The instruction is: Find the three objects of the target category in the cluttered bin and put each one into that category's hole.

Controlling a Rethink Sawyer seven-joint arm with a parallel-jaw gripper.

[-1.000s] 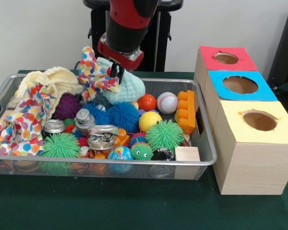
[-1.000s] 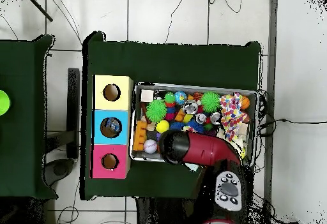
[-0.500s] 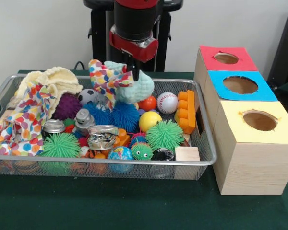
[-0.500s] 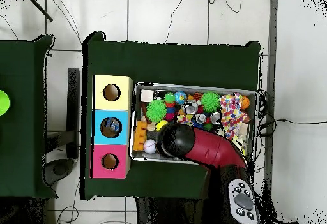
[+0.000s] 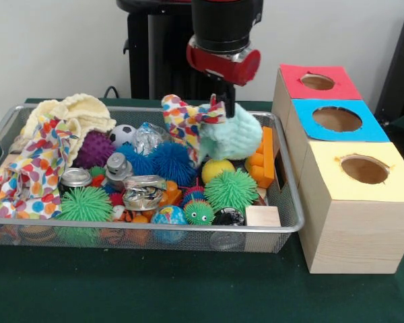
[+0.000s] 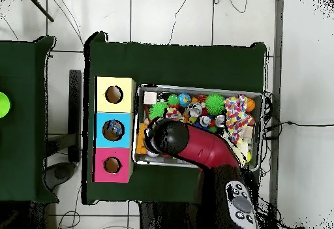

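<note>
dark green tablecloth (image 5: 155, 289) under wire mesh bin (image 5: 283, 202). gripper (image 5: 223, 108) clamped on mint knitted cloth (image 5: 232, 138) with multicolour dotted fabric (image 5: 183, 121), hanging above bin's clutter beside orange toy block (image 5: 262, 158); blue-topped wooden box (image 5: 337, 120) near.

Light in the front view was even and fairly bright, falling from above with no hard beam. The pale wall (image 5: 60, 47) behind was evenly lit. Soft shadow lay under the wire bin (image 5: 283, 225) and beside the wooden boxes (image 5: 353, 232) on the dark green surface (image 5: 155, 289). Small glints showed on the crushed can (image 5: 143, 193) and the bin's rim. Focus was soft throughout. In the overhead view the white floor (image 6: 300, 63) was bright and the green cloth very dark.
</note>
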